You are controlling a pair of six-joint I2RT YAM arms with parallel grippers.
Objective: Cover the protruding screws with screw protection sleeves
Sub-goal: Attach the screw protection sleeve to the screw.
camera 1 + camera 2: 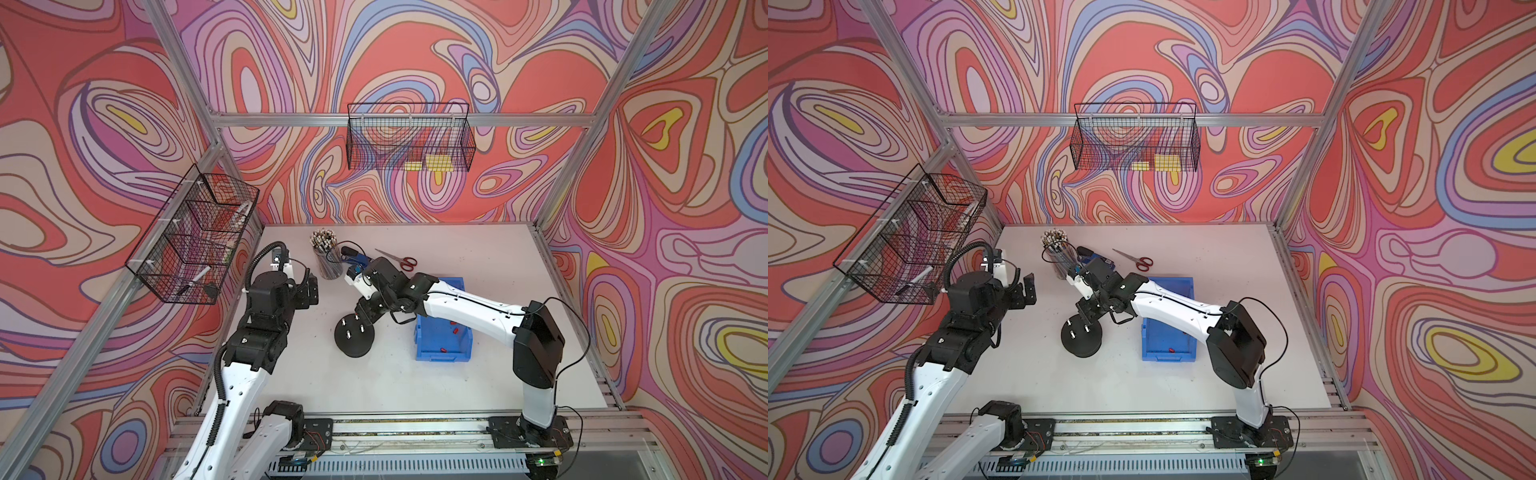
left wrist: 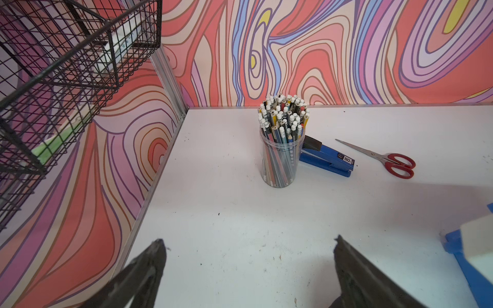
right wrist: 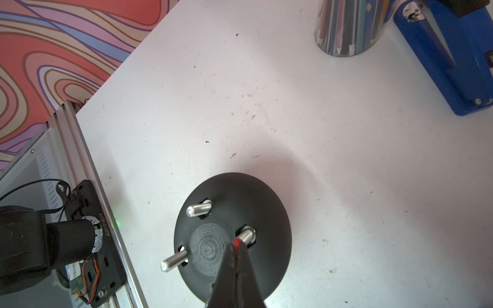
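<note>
Right gripper [image 3: 235, 246], pinched shut on 1 red sleeve [image 3: 236, 242], sits at a bare stud [image 3: 246, 235] on the black base [image 3: 266, 208]; line the bore up squarely, then press straight down.

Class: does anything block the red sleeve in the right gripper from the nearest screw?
Nothing visible does. The right gripper holds the red sleeve right at the tip of the screw, above the black base.

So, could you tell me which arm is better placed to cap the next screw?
The right. The right gripper is shut on a red sleeve at the tip of a screw on the black base; the left gripper is open, empty and away from it.
</note>
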